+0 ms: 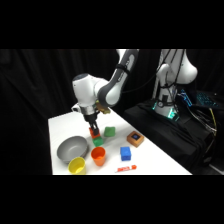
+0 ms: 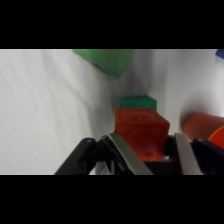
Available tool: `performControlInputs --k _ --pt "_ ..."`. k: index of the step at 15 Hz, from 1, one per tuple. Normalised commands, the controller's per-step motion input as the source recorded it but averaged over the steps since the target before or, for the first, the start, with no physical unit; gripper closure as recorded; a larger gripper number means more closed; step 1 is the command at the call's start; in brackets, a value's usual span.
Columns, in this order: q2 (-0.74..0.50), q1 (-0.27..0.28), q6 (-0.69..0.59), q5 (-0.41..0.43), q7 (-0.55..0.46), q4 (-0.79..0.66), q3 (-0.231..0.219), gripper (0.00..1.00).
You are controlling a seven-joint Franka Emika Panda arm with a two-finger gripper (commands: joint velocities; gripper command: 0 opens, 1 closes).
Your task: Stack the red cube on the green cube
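Gripping the red cube [image 2: 141, 131] between two closed-in fingers [image 2: 124, 152], the jaws [image 1: 93, 129] hang low over the bench [image 1: 62, 124], roughly midway between its long edges. The green cube [image 1: 98, 142] sits on the bench right beneath; in the wrist view only a strip of it shows past the red cube's far edge. Near the front edge stand an orange cup [image 1: 98, 156], a grey bowl [image 1: 71, 148] and a yellow cup [image 1: 77, 165].

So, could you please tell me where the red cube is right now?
The red cube is held in the tool just above the green cube in the side view, near the table's middle, behind the orange cup and right of the grey bowl.
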Motion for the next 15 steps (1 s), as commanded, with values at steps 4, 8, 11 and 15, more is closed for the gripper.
performControlInputs --k 4,8,11,15 --pt "0.12 -0.067 -0.14 0.109 -0.16 0.23 0.082 0.77" --pt "0.07 -0.056 -0.15 0.088 -0.14 0.18 0.057 0.20" --pt "-0.02 -0.021 -0.14 0.034 -0.09 0.08 0.020 0.00" --pt "-0.11 -0.001 -0.15 0.005 -0.07 0.03 0.003 0.00"
